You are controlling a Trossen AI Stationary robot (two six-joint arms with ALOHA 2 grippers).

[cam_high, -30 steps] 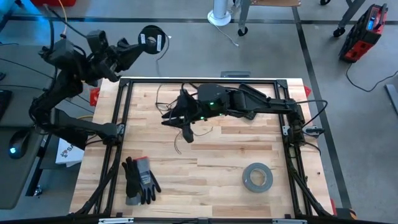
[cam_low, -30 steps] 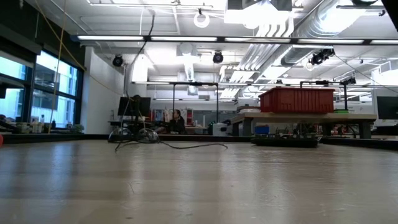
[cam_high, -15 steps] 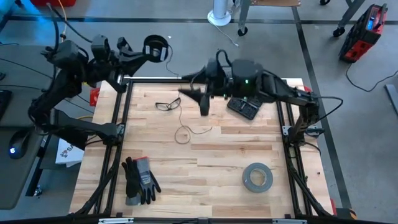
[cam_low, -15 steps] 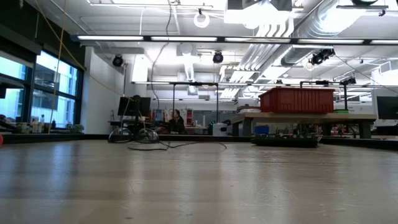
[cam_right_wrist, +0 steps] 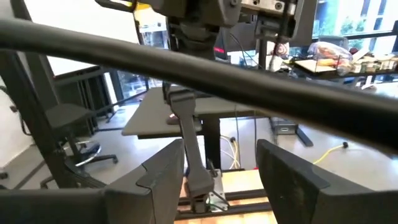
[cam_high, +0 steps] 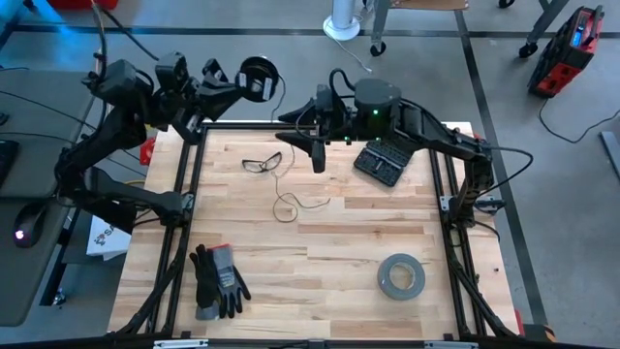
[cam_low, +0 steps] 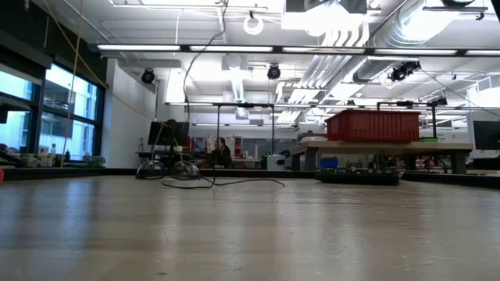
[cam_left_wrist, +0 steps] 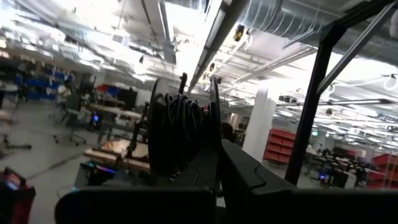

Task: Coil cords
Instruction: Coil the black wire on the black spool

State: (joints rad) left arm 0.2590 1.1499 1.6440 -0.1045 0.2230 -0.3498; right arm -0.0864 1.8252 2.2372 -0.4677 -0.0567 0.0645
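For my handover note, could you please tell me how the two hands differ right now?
The left hand is shut on the spool, holding it beyond the table's far edge; the right hand is open and holds nothing. The left hand is outside the frame, while the right hand hangs over the tabletop near the glasses. Both are at the far side.

The small round black spool (cam_high: pixel 258 78) was raised beyond the table's far-left corner; its thin dark cord (cam_high: pixel 284 201) trailed loosely over the wood.

No legible text, label, brand, number or sign appears in any view. Surfaces that might carry markings are too small or too blurred to be read.
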